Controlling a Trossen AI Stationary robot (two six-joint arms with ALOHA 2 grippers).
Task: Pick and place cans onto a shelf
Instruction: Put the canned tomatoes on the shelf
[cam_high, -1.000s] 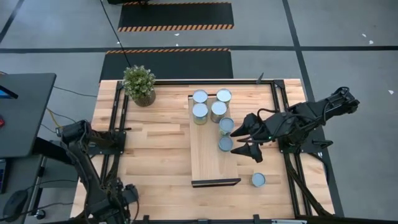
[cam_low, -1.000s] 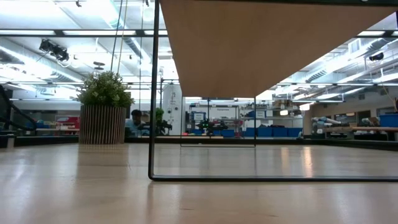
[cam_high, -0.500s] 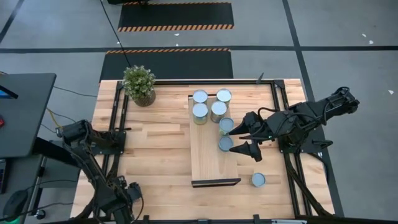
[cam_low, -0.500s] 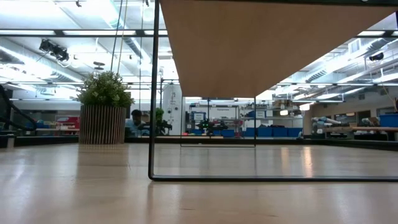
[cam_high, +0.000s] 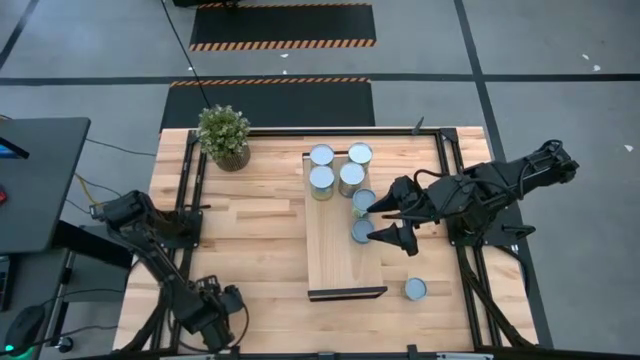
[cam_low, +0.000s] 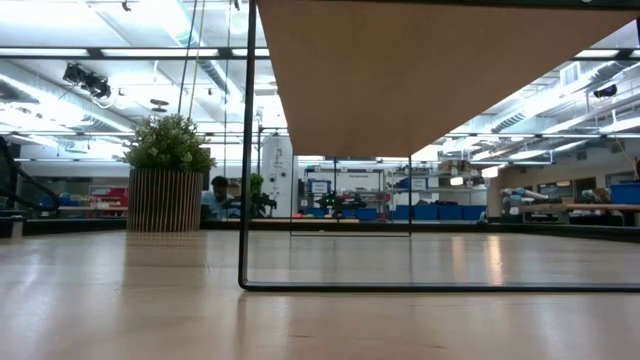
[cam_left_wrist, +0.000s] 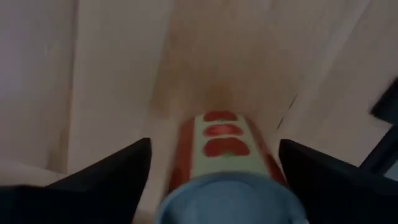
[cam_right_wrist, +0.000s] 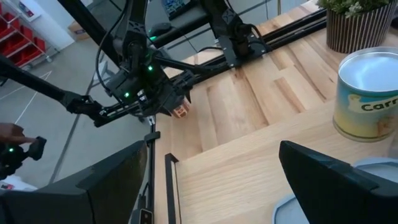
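Reaching in from the table's right side, your right gripper (cam_high: 383, 222) hangs over the right edge of the shelf (cam_high: 338, 255) with its fingers spread wide. One finger points between the two cans on that edge; the nearer can (cam_high: 362, 231) sits just beside the lower fingertip (cam_high: 376, 235), and the other can (cam_high: 364, 200) lies next to the upper one. Four more cans (cam_high: 335, 168) stand clustered at the shelf's far end, and one can (cam_high: 415, 289) is alone on the tabletop (cam_high: 250, 240), well apart from the gripper, near the front right corner.

Your left gripper (cam_high: 225, 305) is down at the table's front left edge. In its wrist view the fingers (cam_left_wrist: 112, 171) are spread, with a can (cam_left_wrist: 227, 171) with a red-patterned label lying between them; you cannot tell if they touch it.

A potted plant (cam_high: 223, 136) stands at the back left.
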